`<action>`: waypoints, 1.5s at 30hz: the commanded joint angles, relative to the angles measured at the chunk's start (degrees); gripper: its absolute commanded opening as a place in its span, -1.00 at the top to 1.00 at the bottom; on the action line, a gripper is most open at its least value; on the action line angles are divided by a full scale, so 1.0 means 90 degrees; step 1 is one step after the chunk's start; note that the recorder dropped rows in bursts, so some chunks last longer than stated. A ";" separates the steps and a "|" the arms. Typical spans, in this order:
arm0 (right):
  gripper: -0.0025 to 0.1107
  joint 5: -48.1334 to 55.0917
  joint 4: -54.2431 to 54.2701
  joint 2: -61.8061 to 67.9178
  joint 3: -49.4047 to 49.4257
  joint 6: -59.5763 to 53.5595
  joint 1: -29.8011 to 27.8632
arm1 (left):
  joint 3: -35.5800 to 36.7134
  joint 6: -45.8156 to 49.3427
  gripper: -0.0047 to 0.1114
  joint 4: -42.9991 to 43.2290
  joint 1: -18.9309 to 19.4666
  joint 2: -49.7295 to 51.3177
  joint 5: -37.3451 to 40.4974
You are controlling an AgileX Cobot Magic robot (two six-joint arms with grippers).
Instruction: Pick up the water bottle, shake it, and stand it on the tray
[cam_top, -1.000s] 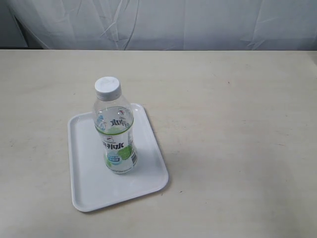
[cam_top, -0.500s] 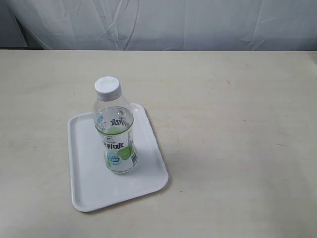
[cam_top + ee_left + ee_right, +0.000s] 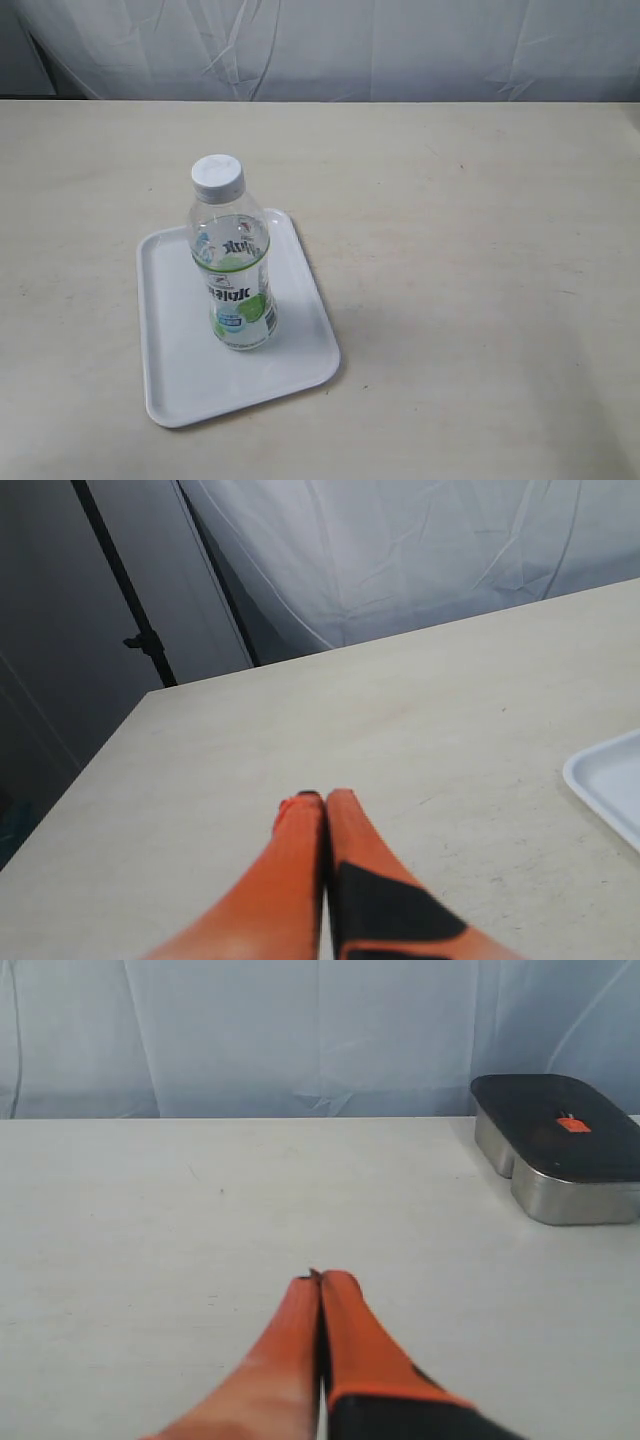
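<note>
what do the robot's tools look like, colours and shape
The left tool has two long, smooth orange fingers tapering to narrow tips, one with an angular black patch further back. The right tool matches: orange tapered fingers, black on one toward its base. No cables or arm links show.

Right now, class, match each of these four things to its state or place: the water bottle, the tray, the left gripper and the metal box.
1 water bottle
2 tray
3 left gripper
4 metal box

A shut, holding nothing
B white, lying flat
C upright on the tray
D dark-topped, in the right wrist view only

Pairs: 1-C, 2-B, 3-A, 4-D
</note>
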 commanded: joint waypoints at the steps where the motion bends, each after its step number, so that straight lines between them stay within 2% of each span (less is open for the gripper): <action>1: 0.97 -0.0295 0.0402 -0.0348 0.0397 -0.0222 -0.0477 | 0.0014 -0.0032 0.92 0.0015 0.0002 -0.0032 0.0017; 5: 0.97 -0.0250 0.0839 -0.0722 0.0626 -0.0489 -0.1059 | 0.0014 -0.0032 0.92 0.0015 0.0002 -0.0032 0.0017; 10: 0.97 -0.0081 0.2097 -0.1060 0.0833 -0.2054 -0.1547 | 0.0014 -0.0032 0.92 0.0015 0.0002 -0.0032 0.0017; 14: 0.97 0.0037 0.2147 -0.1184 0.0928 -0.2056 -0.1751 | 0.0014 -0.0032 0.92 0.0015 0.0002 -0.0032 0.0017; 22: 0.97 -0.0094 0.2095 -0.1249 0.1302 -0.1878 -0.1976 | 0.0014 -0.0032 0.92 0.0015 0.0002 -0.0032 0.0017; 45: 0.97 -0.0151 0.2051 -0.1249 0.1302 -0.1726 -0.2040 | 0.0014 -0.0032 0.92 0.0015 0.0002 -0.0032 0.0017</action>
